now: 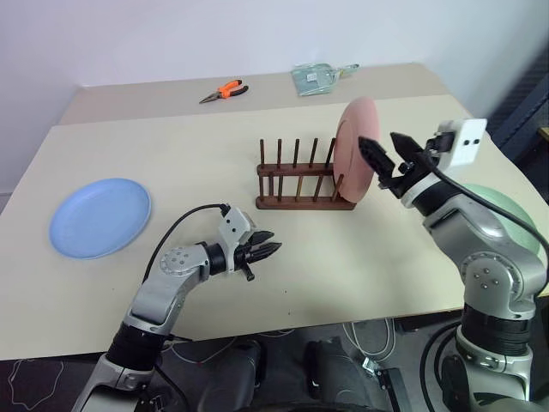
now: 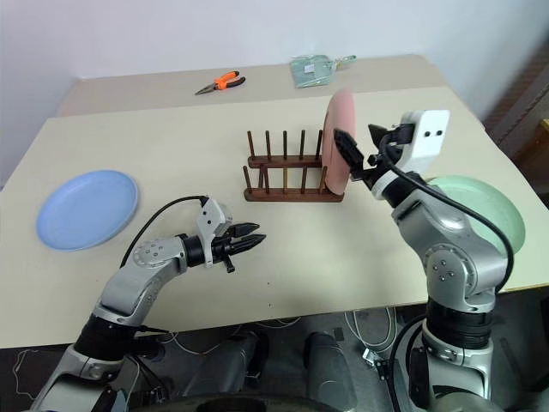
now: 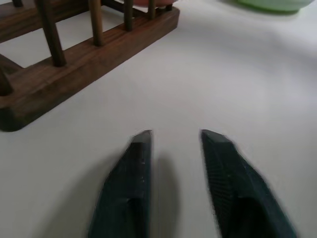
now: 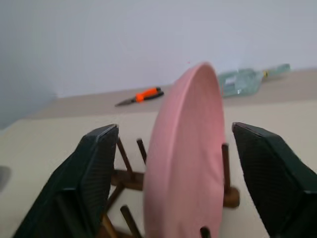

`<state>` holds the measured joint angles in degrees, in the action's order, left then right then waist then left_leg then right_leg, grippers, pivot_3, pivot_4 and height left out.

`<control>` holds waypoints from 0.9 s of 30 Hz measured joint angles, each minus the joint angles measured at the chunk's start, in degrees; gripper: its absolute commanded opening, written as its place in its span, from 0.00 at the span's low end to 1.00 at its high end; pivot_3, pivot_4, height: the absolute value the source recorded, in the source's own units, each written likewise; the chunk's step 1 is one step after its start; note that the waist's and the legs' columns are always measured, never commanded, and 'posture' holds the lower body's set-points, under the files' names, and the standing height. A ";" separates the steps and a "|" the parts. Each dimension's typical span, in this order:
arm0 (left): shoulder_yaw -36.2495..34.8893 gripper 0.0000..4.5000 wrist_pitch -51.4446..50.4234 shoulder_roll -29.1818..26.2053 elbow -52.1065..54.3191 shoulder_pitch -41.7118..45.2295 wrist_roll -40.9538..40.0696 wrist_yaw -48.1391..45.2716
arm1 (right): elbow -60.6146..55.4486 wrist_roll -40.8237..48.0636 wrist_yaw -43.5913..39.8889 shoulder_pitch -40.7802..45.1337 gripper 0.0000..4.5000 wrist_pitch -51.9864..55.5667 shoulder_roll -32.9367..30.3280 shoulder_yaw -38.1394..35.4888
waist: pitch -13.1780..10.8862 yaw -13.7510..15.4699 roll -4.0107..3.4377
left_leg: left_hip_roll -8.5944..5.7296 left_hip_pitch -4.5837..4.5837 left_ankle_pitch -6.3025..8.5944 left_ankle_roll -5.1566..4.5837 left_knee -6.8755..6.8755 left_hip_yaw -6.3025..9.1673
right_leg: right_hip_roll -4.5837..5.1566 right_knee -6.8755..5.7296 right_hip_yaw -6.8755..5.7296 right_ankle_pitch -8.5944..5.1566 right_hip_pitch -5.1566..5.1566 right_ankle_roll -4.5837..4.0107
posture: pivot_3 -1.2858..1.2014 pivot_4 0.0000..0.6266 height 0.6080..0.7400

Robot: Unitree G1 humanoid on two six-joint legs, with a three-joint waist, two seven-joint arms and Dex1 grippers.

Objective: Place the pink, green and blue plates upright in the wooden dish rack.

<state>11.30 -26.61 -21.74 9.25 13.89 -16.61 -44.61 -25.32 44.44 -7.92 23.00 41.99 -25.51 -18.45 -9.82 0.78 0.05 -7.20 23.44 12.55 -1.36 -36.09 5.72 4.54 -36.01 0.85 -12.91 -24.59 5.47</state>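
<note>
Beige worktop [image 1: 343,257] against a plain white wall carries the wooden dish rack [image 1: 300,184] near its middle, taken here as the landmark; the pink plate [image 1: 353,150] stands upright at the rack's right end, its lower edge set among the end pegs; the blue plate [image 1: 99,217] lies flat well to the left of the rack; the green plate [image 2: 480,210] lies flat to the right of the rack, partly hidden behind the right arm; orange-handled pliers [image 1: 224,90] and a clear plastic packet [image 1: 319,77] lie beyond the rack, toward the wall.

Right end effector [image 4: 193,148] sits at the rack's right end with its fingers spread wide, one on either side of the pink plate and clear of both faces; it grips nothing.

Left end effector [image 1: 265,250] hovers just above the worktop in front of the rack, toward its left end; its fingers [image 3: 129,178] stand partly apart with bare worktop between them; nothing is held.
</note>
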 measured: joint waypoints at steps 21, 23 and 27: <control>2.60 1.00 0.05 1.35 -1.46 2.78 -0.24 -2.17 | 12.08 -32.15 -7.29 -24.11 0.88 -6.39 -21.35 9.02 | -0.01 0.27 0.02 | 0.03 0.03 0.02 -0.04 -0.05 -0.09 | 0.07 0.13 -0.02 -0.08 0.07 -0.01 | 0.52 0.24 0.91; 2.62 1.00 0.16 1.32 -1.49 2.83 -0.20 -2.47 | 13.19 -36.03 -6.65 -24.03 0.69 -8.12 -21.79 10.68 | 0.00 0.11 0.04 | 0.03 0.03 0.02 -0.04 -0.07 -0.09 | 0.06 0.16 -0.02 -0.08 0.11 -0.01 | 0.52 0.24 0.91; 2.63 1.00 0.75 1.18 -1.49 2.77 -0.02 -2.57 | 17.11 -41.97 -5.81 -23.00 0.23 -9.61 -21.85 12.23 | 0.00 0.24 0.04 | 0.02 0.02 0.02 -0.04 -0.10 -0.09 | 0.06 0.18 -0.03 -0.08 0.13 -0.01 | 0.52 0.24 0.91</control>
<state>13.93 -25.86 -20.55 7.77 16.66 -16.63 -47.18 -8.21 2.47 -13.74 0.00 32.39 -47.37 -6.22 -9.82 1.03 0.09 -7.18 23.46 12.57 -1.40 -36.18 5.63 4.60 -35.83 0.82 -12.98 -24.46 5.46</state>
